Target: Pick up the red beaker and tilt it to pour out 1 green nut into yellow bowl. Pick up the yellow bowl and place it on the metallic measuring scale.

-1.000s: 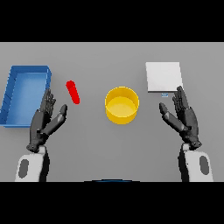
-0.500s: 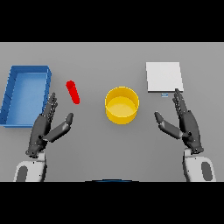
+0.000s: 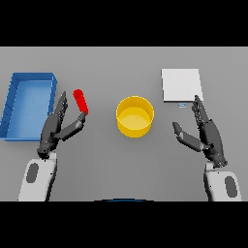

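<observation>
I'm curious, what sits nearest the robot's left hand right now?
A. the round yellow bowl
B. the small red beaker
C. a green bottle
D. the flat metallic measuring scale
B: the robot's left hand has its thumb reaching up to the small red beaker, while the round yellow bowl sits in the middle and the flat metallic measuring scale lies far over by the right hand.
</observation>
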Motion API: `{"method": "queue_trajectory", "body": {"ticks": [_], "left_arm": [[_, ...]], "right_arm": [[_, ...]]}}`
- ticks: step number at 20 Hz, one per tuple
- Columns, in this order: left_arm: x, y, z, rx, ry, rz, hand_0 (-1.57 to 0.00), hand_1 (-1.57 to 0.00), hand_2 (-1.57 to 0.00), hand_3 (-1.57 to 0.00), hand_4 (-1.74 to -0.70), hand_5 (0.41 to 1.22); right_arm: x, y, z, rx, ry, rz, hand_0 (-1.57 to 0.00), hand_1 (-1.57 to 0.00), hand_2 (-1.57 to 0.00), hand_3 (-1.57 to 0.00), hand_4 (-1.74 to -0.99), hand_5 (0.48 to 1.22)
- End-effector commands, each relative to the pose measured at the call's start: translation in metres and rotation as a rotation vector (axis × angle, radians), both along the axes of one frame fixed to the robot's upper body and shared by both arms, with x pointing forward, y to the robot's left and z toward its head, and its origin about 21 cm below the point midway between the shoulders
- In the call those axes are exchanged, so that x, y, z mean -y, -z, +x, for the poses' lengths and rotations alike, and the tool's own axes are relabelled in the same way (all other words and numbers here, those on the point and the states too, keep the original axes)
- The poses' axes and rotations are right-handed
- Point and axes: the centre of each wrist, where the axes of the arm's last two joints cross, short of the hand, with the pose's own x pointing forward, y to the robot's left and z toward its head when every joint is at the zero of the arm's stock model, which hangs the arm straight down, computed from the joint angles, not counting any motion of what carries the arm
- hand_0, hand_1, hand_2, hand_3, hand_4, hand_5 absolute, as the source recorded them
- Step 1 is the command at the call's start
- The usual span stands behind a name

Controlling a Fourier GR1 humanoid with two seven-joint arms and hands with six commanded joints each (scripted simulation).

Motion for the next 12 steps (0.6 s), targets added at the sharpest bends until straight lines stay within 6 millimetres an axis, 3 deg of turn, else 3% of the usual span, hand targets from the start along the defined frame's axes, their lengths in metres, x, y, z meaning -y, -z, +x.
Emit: {"method": "queue_trajectory", "body": {"ticks": [1, 5, 12], "left_arm": [[-0.001, 0.004, 0.005, 0.009, -0.005, 0.001, 0.0, 0.0, 0.0, 0.0, -1.21, 0.654], [0.007, 0.007, 0.036, 0.008, -0.003, 0.001, 0.0, 0.0, 0.0, 0.0, -1.22, 0.638], [0.018, 0.014, 0.066, 0.023, -0.002, 0.066, 0.0, 0.0, 0.0, 0.0, -1.23, 0.647]], "right_arm": [[0.002, 0.001, -0.004, -0.003, 0.0, 0.0, 0.0, 0.0, 0.0, 0.0, -1.292, 0.615], [0.0, 0.0, 0.0, -0.004, 0.009, -0.017, 0.0, 0.0, 0.0, 0.0, -1.297, 0.625], [-0.001, -0.002, -0.001, -0.009, 0.02, -0.032, 0.0, 0.0, 0.0, 0.0, -1.3, 0.638]]}}
